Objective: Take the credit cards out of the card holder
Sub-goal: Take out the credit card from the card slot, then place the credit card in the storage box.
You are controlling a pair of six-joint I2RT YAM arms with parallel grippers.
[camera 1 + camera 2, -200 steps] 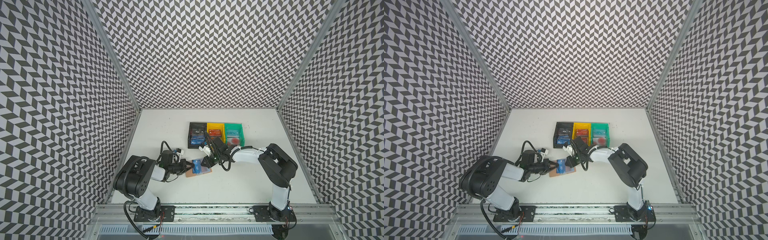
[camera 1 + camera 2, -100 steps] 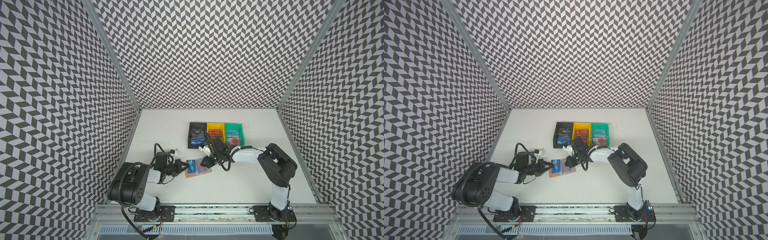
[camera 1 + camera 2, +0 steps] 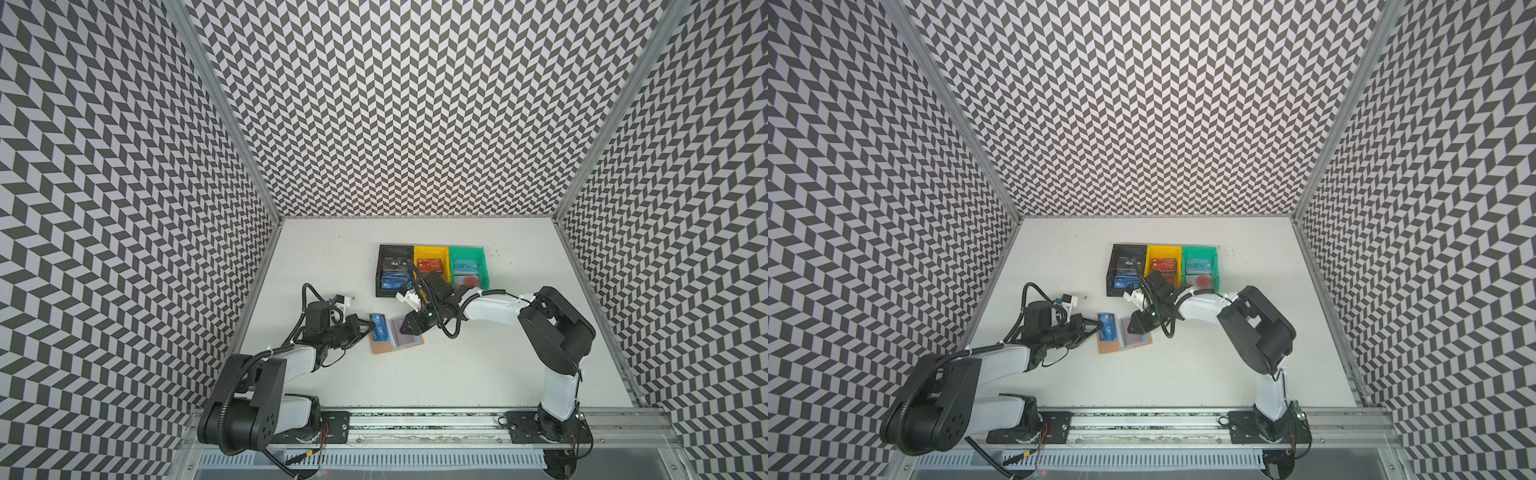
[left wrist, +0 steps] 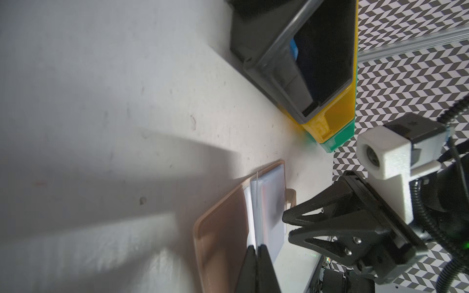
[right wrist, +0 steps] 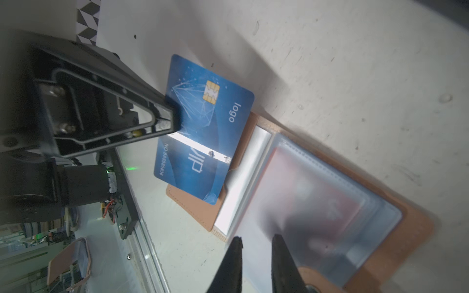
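Extraction of one card, seen at mid-step. The left gripper is closed tight on one long edge of the blue card, which we see clear of the plastic sleeves and lying flat above the bare tan flap of the card holder. We judge that the edge grip is chosen because a thin card offers no other purchase.

The card holder lies open on the white table, near the front of the three bins, with its snap tab on the side of the right arm. The right gripper hovers low over the sleeved half, its jaws a narrow gap apart with nothing visible between them. We read this position as a brace that keeps the light holder from sliding towards the left arm.

A reddish card shows blurred inside the sleeves, so the task is not complete. The black bin, yellow bin and green bin already contain cards, apparently sorted by colour; the blue card likely belongs in the black bin.
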